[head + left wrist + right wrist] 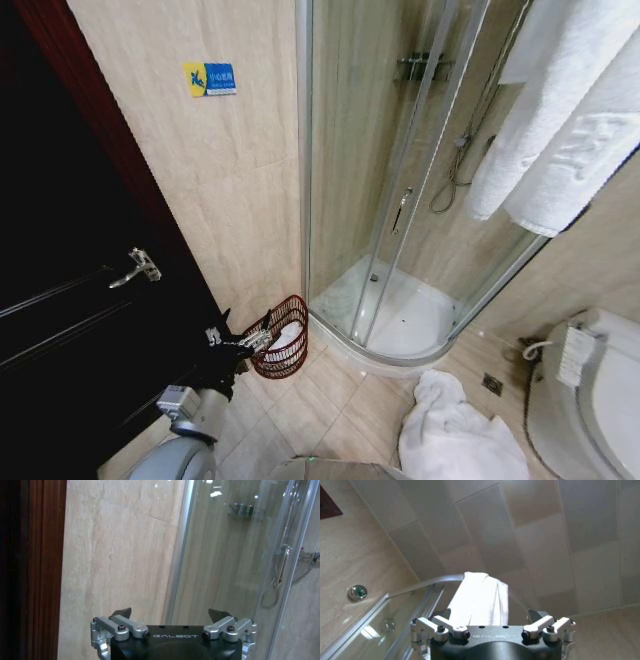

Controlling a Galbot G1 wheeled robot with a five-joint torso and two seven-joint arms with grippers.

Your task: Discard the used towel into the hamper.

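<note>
The hamper, a small reddish-brown slatted basket, stands on the floor in the corner between the wall and the shower cabin. A white towel lies inside it. My left gripper is held level well above the hamper. In the left wrist view the left gripper is open and holds nothing, facing the beige wall. My right gripper is open too, with nothing in it, and points up at the ceiling and a white towel hung over the shower rail.
Another white towel lies heaped on the floor tiles in front of the shower tray. White towels hang over the glass cabin at upper right. A toilet stands at right, a dark door at left.
</note>
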